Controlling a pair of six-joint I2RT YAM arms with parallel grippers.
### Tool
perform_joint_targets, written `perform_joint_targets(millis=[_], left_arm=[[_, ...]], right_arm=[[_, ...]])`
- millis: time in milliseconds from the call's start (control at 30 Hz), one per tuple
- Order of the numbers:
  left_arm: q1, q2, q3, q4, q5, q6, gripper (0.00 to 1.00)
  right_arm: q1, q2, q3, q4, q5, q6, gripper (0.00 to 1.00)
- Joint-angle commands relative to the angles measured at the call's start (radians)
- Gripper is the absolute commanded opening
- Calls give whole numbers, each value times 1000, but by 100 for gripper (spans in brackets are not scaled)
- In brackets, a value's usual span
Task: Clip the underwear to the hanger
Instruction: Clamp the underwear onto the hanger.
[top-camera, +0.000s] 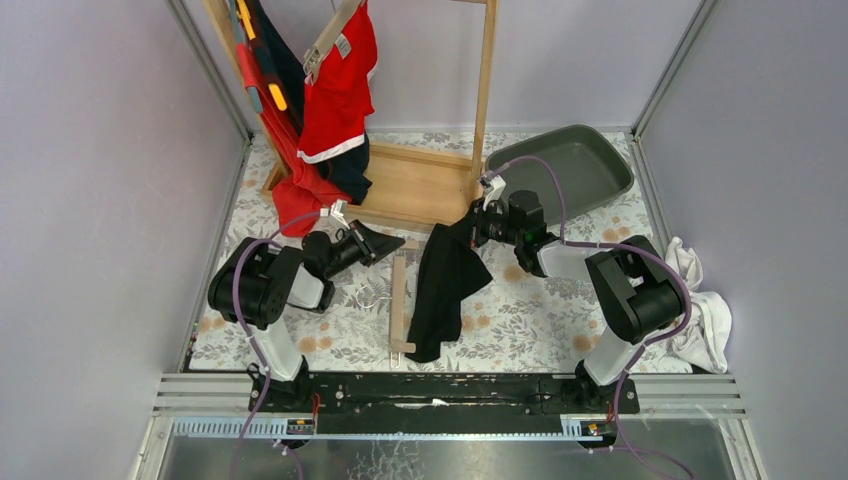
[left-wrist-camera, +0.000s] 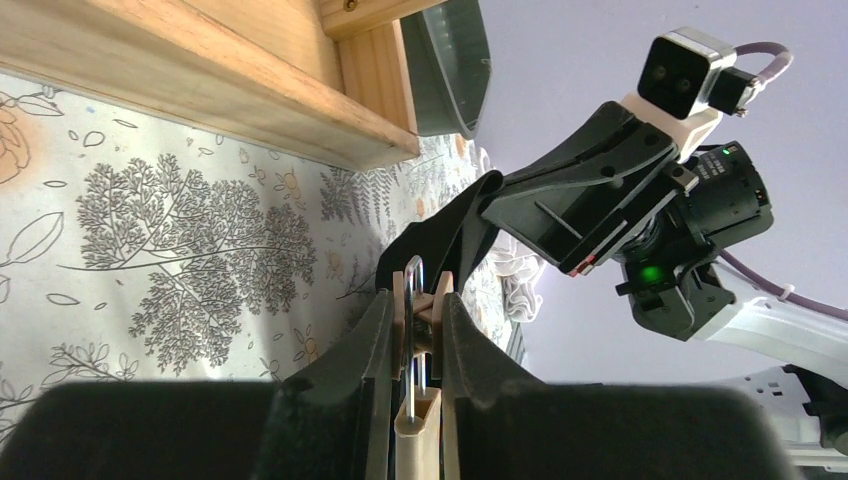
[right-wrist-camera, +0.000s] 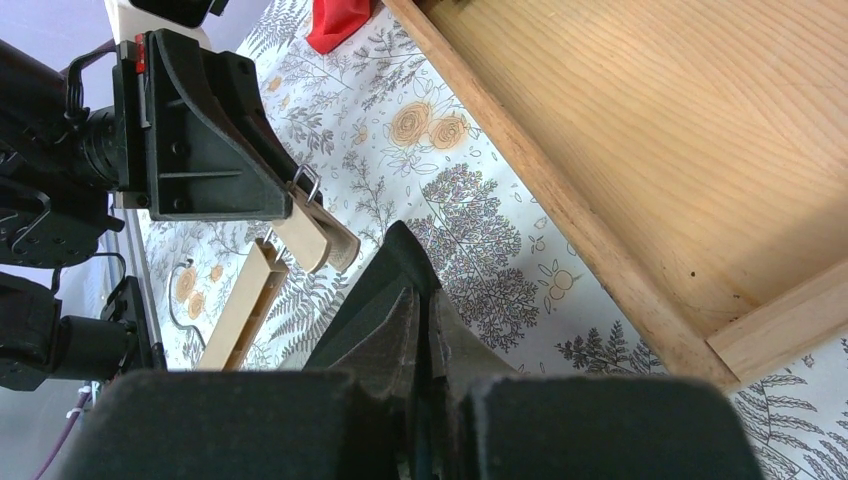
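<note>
The black underwear (top-camera: 443, 285) hangs by its top corner from my right gripper (top-camera: 471, 226), which is shut on it, and trails down onto the floral table. In the right wrist view the dark cloth (right-wrist-camera: 398, 262) is pinched between the jaws of my right gripper (right-wrist-camera: 425, 312). The wooden hanger (top-camera: 400, 300) lies just left of the cloth. My left gripper (top-camera: 388, 243) is shut on its clip (left-wrist-camera: 424, 312), squeezing the two wooden halves and the wire loop. The clip's far end points at the underwear (left-wrist-camera: 440, 238). From the right wrist the clip (right-wrist-camera: 318, 236) and hanger bar (right-wrist-camera: 243, 305) appear close to the cloth's corner.
A wooden drying rack base (top-camera: 415, 185) stands just behind both grippers, with red and dark garments (top-camera: 335, 95) hanging at the back left. A grey bin (top-camera: 570, 165) sits at the back right. White cloth (top-camera: 705, 320) lies beside the right arm.
</note>
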Motion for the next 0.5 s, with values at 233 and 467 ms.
perform_joint_targets(millis=[233,467], left_arm=[[-4,29,9,158,14,-51,0],[-28,36,33,127,-1,-37,0]], right_arm=[[-10,-23,41,53,-33,2,0],[-9,-13,55,49,-39,3,0]])
